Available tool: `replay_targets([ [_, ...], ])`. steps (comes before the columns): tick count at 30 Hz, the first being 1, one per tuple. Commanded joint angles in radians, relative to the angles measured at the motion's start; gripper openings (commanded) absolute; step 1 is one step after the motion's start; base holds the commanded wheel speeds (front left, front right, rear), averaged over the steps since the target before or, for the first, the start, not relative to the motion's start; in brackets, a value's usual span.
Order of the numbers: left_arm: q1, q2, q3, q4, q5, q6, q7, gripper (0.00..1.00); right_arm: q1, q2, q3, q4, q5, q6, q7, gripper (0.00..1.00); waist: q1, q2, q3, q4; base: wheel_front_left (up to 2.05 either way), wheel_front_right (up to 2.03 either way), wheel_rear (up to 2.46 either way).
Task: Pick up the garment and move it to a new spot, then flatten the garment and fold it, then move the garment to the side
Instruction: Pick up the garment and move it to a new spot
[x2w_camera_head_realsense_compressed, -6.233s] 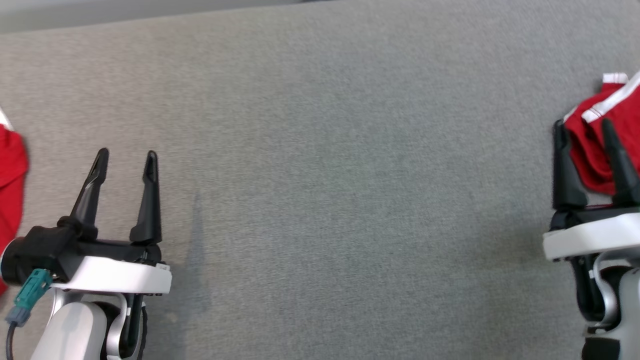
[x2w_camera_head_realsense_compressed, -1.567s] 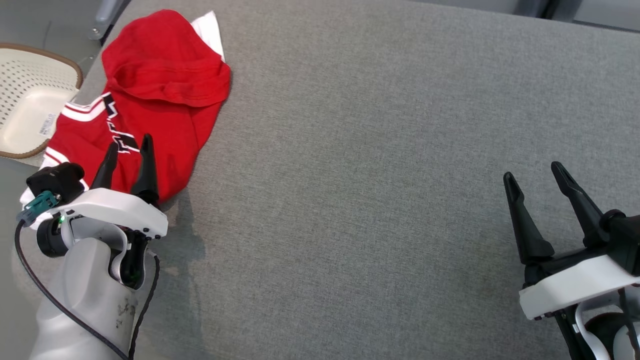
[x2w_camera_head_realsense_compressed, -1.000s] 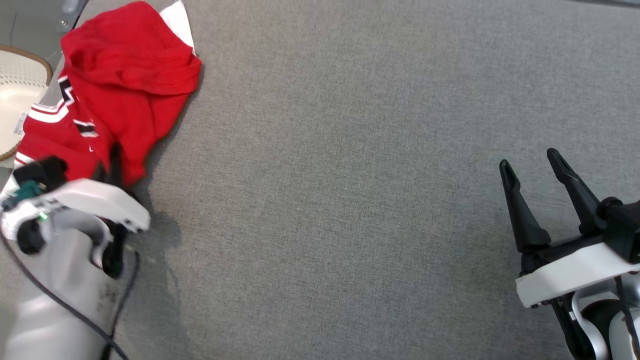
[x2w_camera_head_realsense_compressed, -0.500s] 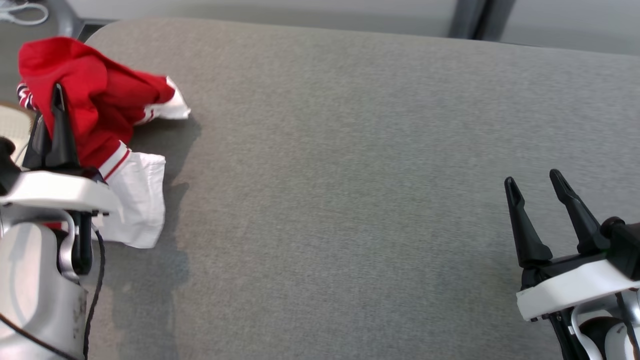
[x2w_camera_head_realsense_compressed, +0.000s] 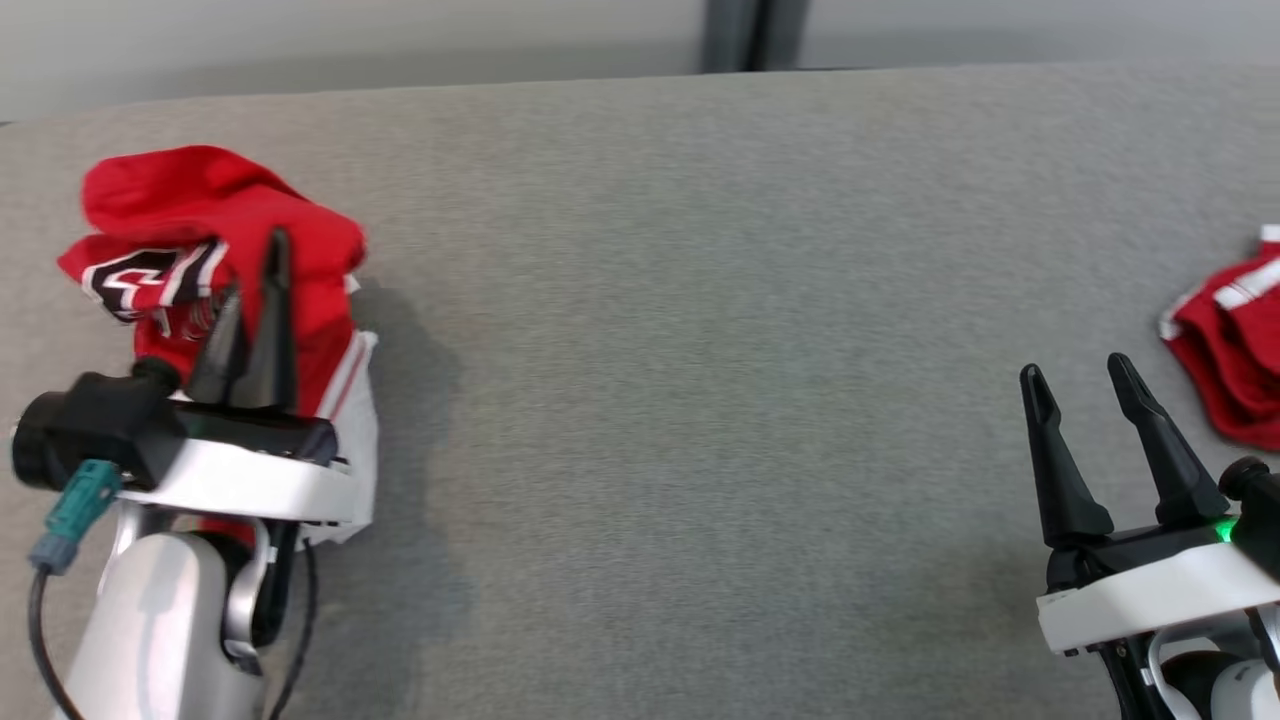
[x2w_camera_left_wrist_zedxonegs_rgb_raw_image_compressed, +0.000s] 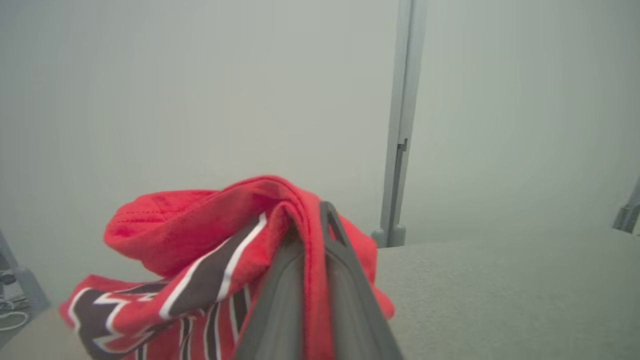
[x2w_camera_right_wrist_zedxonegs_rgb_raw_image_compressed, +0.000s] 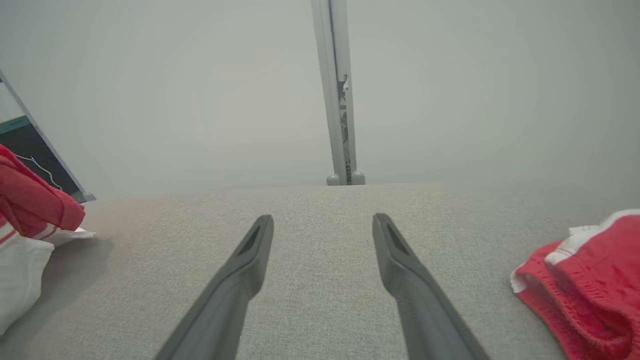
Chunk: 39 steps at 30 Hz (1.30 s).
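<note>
Nearest, at lower left: left end effector (x2w_camera_head_realsense_compressed: 255, 270), fingers pressed together on a fold of the red garment (x2w_camera_head_realsense_compressed: 220, 200), cloth pinched between them. At lower right: right end effector (x2w_camera_head_realsense_compressed: 1075, 365), fingers spread wide, holding nothing, over bare grey surface (x2w_camera_head_realsense_compressed: 700, 350). Just past the left fingers: garment bunched in a heap toward the surface's left end, black-and-white lettering on its left side, white part hanging lower. Lifted clear or resting: cannot tell. Farther right: second red cloth (x2w_camera_head_realsense_compressed: 1230, 350) with white trim, apart from the right end effector. Beyond the far edge: grey post (x2w_camera_head_realsense_compressed: 735, 35) against a pale wall (x2w_camera_head_realsense_compressed: 300, 40).
</note>
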Motion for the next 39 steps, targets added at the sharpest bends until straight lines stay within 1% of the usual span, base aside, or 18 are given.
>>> replay_targets([
  [1, 0.009, 0.005, -0.013, -0.027, 0.01, -0.008, 0.009, 0.0, -0.006, -0.003, 0.001, 0.009, 0.012, 0.0, -0.013, 1.0, 0.0, 0.0, 0.029, -0.065, 0.0, 0.0, 0.0],
  [4, 0.019, -0.001, -0.081, -0.069, 0.031, -0.033, 0.052, 0.0, -0.004, -0.003, 0.002, 0.018, 0.03, 0.0, -0.034, 1.0, 0.0, 0.0, 0.044, -0.12, 0.0, 0.0, 0.0],
  [7, 0.022, -0.011, -0.154, -0.084, 0.044, -0.06, 0.094, 0.0, -0.003, -0.003, 0.007, 0.038, 0.045, 0.0, -0.055, 1.0, 0.0, 0.0, 0.059, -0.169, 0.0, 0.0, 0.0],
  [12, -0.011, -0.012, -0.289, -0.072, 0.068, -0.094, 0.153, 0.0, -0.001, -0.003, 0.012, 0.061, 0.066, 0.0, -0.082, 1.0, 0.0, 0.0, 0.082, -0.225, 0.0, 0.0, 0.0],
  [18, -0.043, 0.0, -0.469, -0.032, 0.069, -0.113, 0.197, 0.0, -0.018, -0.003, 0.026, 0.077, 0.084, 0.0, -0.11, 1.0, 0.0, 0.0, 0.111, -0.265, 0.0, 0.0, 0.0],
  [22, -0.061, 0.012, -0.566, 0.012, 0.053, -0.114, 0.211, 0.0, -0.026, -0.003, 0.032, 0.094, 0.092, 0.0, -0.125, 1.0, 0.0, 0.0, 0.125, -0.273, 0.0, 0.0, 0.0],
  [24, -0.076, 0.019, -0.613, 0.049, 0.021, -0.114, 0.217, 0.0, -0.031, -0.003, 0.033, 0.107, 0.1, 0.0, -0.136, 1.0, 0.0, 0.0, 0.13, -0.275, 0.0, 0.0, 0.0],
  [25, -0.076, 0.019, -0.613, 0.049, 0.021, -0.114, 0.217, 0.0, -0.031, -0.003, 0.033, 0.107, 0.1, 0.0, -0.136, 1.0, 0.0, 0.0, 0.13, -0.275, 0.0, 0.0, 0.0],
  [27, -0.084, 0.017, -0.63, 0.062, 0.005, -0.114, 0.207, 0.73, -0.032, -0.003, 0.032, 0.113, 0.099, 0.0, -0.141, 1.0, 0.0, 0.0, 0.127, -0.272, 0.0, 0.0, 0.0],
  [28, -0.083, 0.016, -0.638, 0.067, -0.001, -0.114, 0.201, 1.0, -0.031, -0.004, 0.03, 0.117, 0.099, 0.0, -0.143, 1.0, 0.0, 0.0, 0.123, -0.268, 0.0, 0.0, 0.0],
  [31, -0.09, 0.019, -0.649, 0.057, -0.008, -0.114, 0.159, 1.0, -0.032, -0.003, 0.023, 0.124, 0.094, 0.0, -0.149, 1.0, 0.0, 0.0, 0.105, -0.246, 0.0, 0.0, 0.0],
  [34, -0.076, 0.017, -0.636, 0.034, -0.017, -0.103, 0.119, 1.0, -0.031, -0.004, 0.015, 0.119, 0.085, 0.0, -0.144, 1.0, 0.0, 0.0, 0.085, -0.22, 0.0, 0.0, 0.0],
  [36, -0.065, 0.018, -0.616, 0.012, -0.026, -0.086, 0.09, 1.0, -0.03, -0.004, 0.005, 0.112, 0.076, 0.0, -0.137, 1.0, 0.0, 0.0, 0.07, -0.2, 0.0, 0.0, 0.0],
  [39, -0.045, 0.02, -0.577, -0.015, -0.042, -0.05, 0.054, 1.0, -0.025, -0.004, -0.008, 0.1, 0.06, 0.0, -0.123, 1.0, 0.0, 0.0, 0.048, -0.167, 0.0, 0.0, 0.0],
])
